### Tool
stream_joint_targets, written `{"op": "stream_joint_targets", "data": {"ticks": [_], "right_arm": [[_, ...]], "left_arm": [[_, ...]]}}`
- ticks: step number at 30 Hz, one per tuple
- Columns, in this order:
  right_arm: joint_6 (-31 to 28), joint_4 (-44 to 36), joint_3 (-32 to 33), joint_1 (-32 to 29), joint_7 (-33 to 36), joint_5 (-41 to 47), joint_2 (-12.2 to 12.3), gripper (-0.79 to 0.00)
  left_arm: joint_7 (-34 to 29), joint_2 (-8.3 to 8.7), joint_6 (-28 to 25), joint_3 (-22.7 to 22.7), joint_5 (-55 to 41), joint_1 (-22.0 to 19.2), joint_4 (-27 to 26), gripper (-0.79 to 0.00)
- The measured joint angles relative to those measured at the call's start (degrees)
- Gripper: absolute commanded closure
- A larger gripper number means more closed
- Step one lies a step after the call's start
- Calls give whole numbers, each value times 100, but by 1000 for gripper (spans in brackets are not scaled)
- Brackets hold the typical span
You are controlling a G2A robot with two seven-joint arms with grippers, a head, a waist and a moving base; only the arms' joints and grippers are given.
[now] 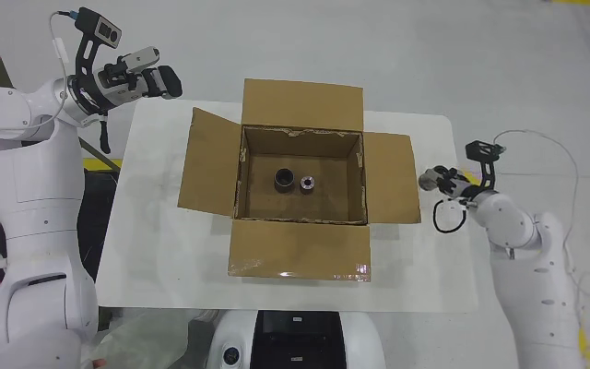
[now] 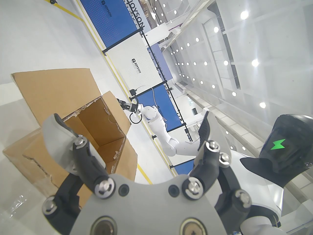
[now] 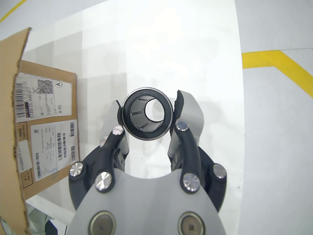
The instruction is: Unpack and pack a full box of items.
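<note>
Right gripper (image 3: 147, 117): clamped on a black bearing sleeve (image 3: 138, 119), bore facing the camera at the centre of the right wrist view. In the top view it sits at mid-right, just beside the right flap.
Left gripper (image 2: 130, 123): fingers spread with nothing between them, at the upper left of the top view.
Cardboard box (image 1: 210, 164): centre of the top view, flaps splayed. Inside, a dark sleeve (image 1: 283, 179) and a smaller metal ring (image 1: 307, 183) lie side by side.
Risk: the round, smooth sleeve is pinched from only two sides and could slip. Laid on its side, it might roll towards the table edge.
Table (image 1: 157, 249): white and smooth.
Room: pale floor (image 1: 461, 55) with a yellow line (image 3: 281, 59). Blue panels (image 2: 107, 18) and ceiling lights (image 2: 244, 14) lie beyond.
</note>
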Motion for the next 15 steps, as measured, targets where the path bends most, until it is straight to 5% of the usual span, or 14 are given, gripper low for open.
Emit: {"op": "stream_joint_targets", "data": {"ticks": [15], "right_arm": [[43, -1396, 276, -320, -115, -268, 81, 0]], "left_arm": [[0, 0, 0, 0, 0, 0, 0, -785]]}}
